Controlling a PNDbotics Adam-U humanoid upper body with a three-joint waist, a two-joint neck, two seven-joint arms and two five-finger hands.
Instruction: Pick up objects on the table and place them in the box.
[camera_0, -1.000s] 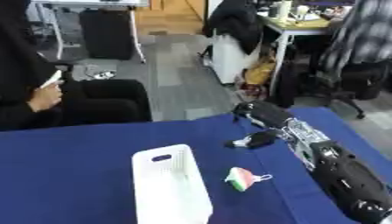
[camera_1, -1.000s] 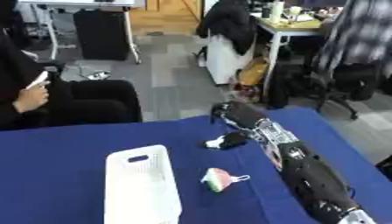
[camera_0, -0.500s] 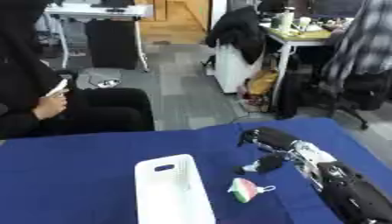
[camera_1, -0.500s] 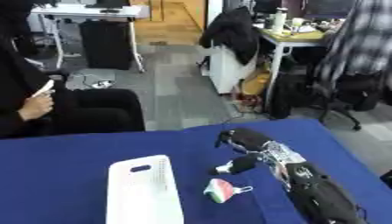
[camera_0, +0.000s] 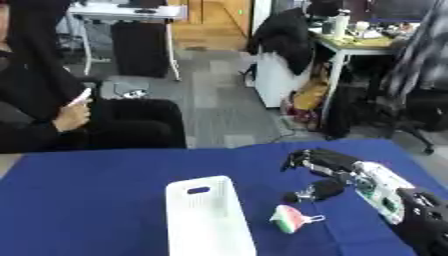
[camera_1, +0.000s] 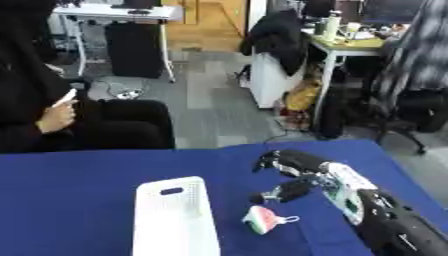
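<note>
A white slotted box (camera_0: 208, 217) stands lengthwise on the blue table (camera_0: 87, 200), near the front middle. Just right of it lies a small slice-shaped object (camera_0: 287, 220), pink, white and green, with a little loop at its side. My right hand (camera_1: 297, 161), black on a white and silver forearm, reaches in from the lower right. It hovers just behind and above the slice, fingers stretched to the left with the tips bent down. The thumb (camera_0: 317, 190) points down toward the slice. The hand is open and holds nothing. My left hand is out of sight.
A person in black (camera_0: 52, 110) sits beyond the table's far left edge, not touching anything on it. Past the far edge are grey floor, desks and office chairs. Blue cloth lies bare left of the box.
The camera has tilted, so the whole picture has shifted down. My right hand has come lower and closer to the slice. Box and slice lie as before.
</note>
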